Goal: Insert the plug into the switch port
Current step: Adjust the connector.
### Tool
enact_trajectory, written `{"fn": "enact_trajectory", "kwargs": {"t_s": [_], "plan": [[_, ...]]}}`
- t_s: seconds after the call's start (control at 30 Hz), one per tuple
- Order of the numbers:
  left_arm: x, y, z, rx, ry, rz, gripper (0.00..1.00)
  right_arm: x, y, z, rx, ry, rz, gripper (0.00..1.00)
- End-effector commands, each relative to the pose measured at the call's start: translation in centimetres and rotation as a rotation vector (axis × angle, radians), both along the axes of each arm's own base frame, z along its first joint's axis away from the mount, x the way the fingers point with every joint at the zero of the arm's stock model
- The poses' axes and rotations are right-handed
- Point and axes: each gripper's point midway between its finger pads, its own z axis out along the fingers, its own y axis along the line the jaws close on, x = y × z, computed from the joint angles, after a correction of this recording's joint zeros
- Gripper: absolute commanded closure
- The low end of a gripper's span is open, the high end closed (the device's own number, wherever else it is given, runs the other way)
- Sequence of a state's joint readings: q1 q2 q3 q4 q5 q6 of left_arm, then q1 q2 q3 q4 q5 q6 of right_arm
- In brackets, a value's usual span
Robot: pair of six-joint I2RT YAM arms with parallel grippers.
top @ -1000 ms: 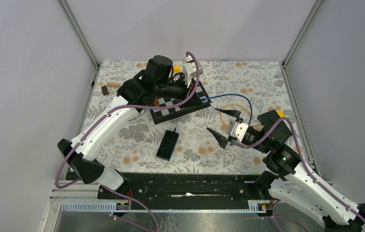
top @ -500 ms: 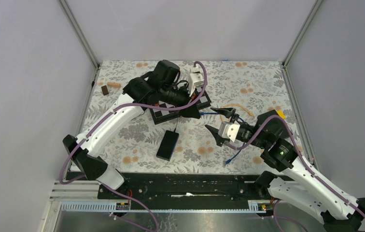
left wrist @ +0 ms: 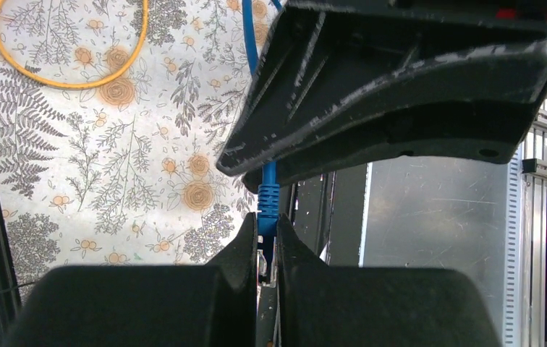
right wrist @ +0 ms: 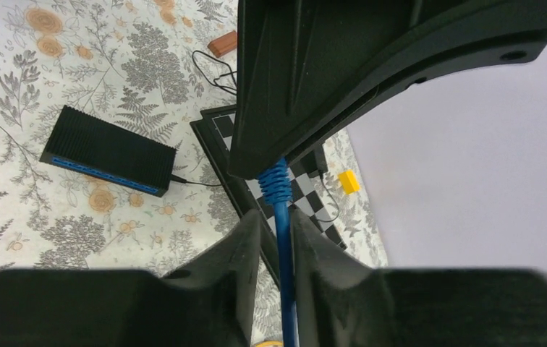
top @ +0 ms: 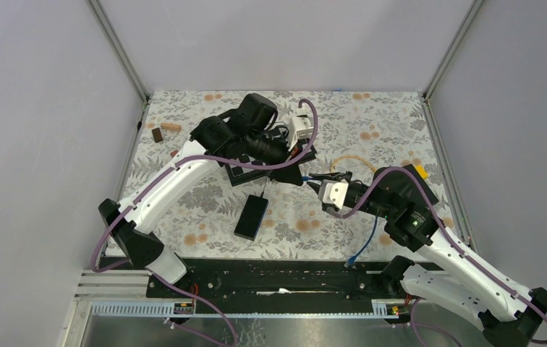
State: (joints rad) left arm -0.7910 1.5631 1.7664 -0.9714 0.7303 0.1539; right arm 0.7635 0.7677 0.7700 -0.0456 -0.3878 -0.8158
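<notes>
Open before, the right tool [top: 318, 183] now clamps blue cable [right wrist: 278, 190] that left tool [top: 294, 176] grips.

Left gripper [top: 297, 176] and right gripper [top: 318, 182] are hovering nose to nose, both pinching closed, arms reaching inward

A lab test cell (grey panels [top: 39, 108], aluminium posts [top: 118, 49])

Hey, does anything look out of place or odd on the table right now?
Yes. The blue cable trails off the near edge of the table, its loose end reaching the black rail. The left gripper and right gripper both pinch that one cable, tip to tip, apart from the switch.
</notes>
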Motion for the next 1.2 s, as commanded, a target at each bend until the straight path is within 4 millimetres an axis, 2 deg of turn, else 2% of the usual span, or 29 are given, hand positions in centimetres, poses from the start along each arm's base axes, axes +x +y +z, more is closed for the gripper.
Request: {"fn": "enact_trajectory", "kwargs": {"t_s": [0.0, 0.03, 0.07, 0.13, 0.2, 0.23, 0.3, 0.47, 0.77, 0.93, 1.17], "plan": [[-0.2, -0.5, 1.7, -0.049, -0.044, -0.037, 0.98, -0.3, 0.2, 2.5, 0.049, -0.020, 0.019, 0.86], [0.0, -0.5, 1.6, -0.041, -0.050, -0.027, 0.93, -0.3, 0.2, 2.6, 0.054, -0.015, 0.017, 0.97], [0.1, -0.4, 1.6, -0.037, -0.055, -0.020, 0.87, -0.3, 0.1, 2.7, 0.057, -0.010, 0.011, 1.00], [0.4, -0.2, 1.8, -0.034, -0.078, -0.005, 0.60, -0.2, -0.1, 2.8, 0.066, -0.007, -0.005, 1.00], [0.5, 0.0, 2.3, -0.044, -0.110, 0.007, 0.43, 0.0, -0.6, 3.1, 0.077, -0.012, -0.039, 1.00], [0.6, 0.2, 2.6, -0.056, -0.128, 0.015, 0.37, 0.1, -0.9, 3.5, 0.092, -0.019, -0.057, 1.00], [0.5, 0.3, 3.6, -0.091, -0.162, 0.023, 0.31, 0.3, -1.5, 4.2, 0.118, -0.029, -0.091, 1.00], [0.3, 0.6, 7.0, -0.223, -0.262, 0.058, 0.30, 0.6, -2.4, 7.2, 0.229, -0.045, -0.148, 1.00], [-0.9, 1.9, 11.3, -0.368, -0.350, 0.091, 0.32, -0.2, -3.7, 13.2, 0.422, -0.033, -0.180, 1.00], [-1.2, 2.6, 13.4, -0.466, -0.402, 0.135, 0.31, -1.7, -3.7, 15.3, 0.502, -0.030, -0.119, 1.00], [-2.8, 3.3, 16.4, -0.645, -0.511, 0.104, 0.30, -4.1, -3.8, 18.4, 0.620, -0.030, -0.010, 1.00]]}}
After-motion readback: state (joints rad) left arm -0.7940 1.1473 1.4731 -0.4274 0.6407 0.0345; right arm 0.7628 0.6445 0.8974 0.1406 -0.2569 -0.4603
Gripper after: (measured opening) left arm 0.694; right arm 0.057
